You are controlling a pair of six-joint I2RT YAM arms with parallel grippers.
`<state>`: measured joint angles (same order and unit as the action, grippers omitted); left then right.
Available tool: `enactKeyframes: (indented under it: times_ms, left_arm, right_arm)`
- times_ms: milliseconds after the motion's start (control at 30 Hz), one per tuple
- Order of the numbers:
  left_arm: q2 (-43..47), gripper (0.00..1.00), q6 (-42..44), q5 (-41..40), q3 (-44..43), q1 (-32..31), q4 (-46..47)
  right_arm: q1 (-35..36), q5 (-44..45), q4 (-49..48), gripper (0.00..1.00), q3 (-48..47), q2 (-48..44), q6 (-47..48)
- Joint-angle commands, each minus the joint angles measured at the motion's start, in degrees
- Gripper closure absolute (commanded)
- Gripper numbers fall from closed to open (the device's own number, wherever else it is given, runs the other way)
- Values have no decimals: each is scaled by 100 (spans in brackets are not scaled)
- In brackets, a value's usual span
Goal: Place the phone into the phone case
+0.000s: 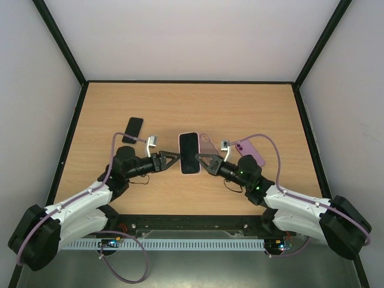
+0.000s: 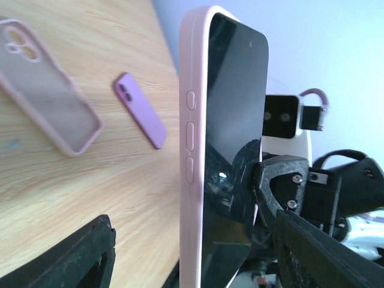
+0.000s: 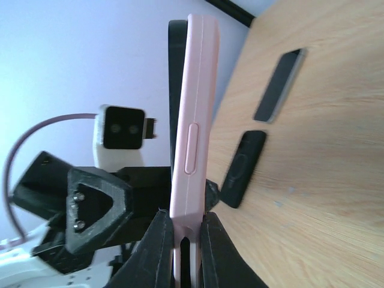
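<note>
Relying on the clenched right jaws pinching one edge, left jaws released, the phone (image 1: 189, 152) could pivot loose and drop.

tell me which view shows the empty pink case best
Left wrist: the empty pink case lies flat, nearly whole, camera cutout visible. Top external shows only a part beside the held phone. Right wrist misses it.

Both arms angle inward to the cased phone (image 1: 189, 153). The right gripper (image 1: 201, 159) clamps its edge; the left gripper (image 1: 179, 158) has its jaws parted around it
</note>
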<state>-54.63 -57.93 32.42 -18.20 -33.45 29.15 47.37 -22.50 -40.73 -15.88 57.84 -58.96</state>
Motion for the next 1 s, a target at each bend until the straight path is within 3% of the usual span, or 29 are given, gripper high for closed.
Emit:
enactKeyframes:
  times_ms: [0,133,333,567,667,833,967]
  left_arm:
    - [-37,31,-404,681,148,-14,1163]
    - [-282,43,-582,779,132,-70,1603]
    - [-532,69,-787,856,191,-122,2151]
    - [-792,95,-608,1220,122,-131,2070]
    - [-768,97,-636,1298,109,-134,2276]
    - [-504,97,-332,1270,94,-132,1936]
    - [-196,97,-55,1388,111,-131,1513]
  right_arm:
    - [19,-329,-1250,98,106,-317,-206]
    - [21,-491,-1621,98,168,-228,-454]
    - [21,-475,-1570,98,232,-221,-425]
    - [19,-454,-1388,92,468,-305,-552]
    - [20,-343,-1081,84,471,-505,-576]
    - [21,-212,-603,55,493,-799,-478]
    - [23,-122,-332,43,524,-982,-533]
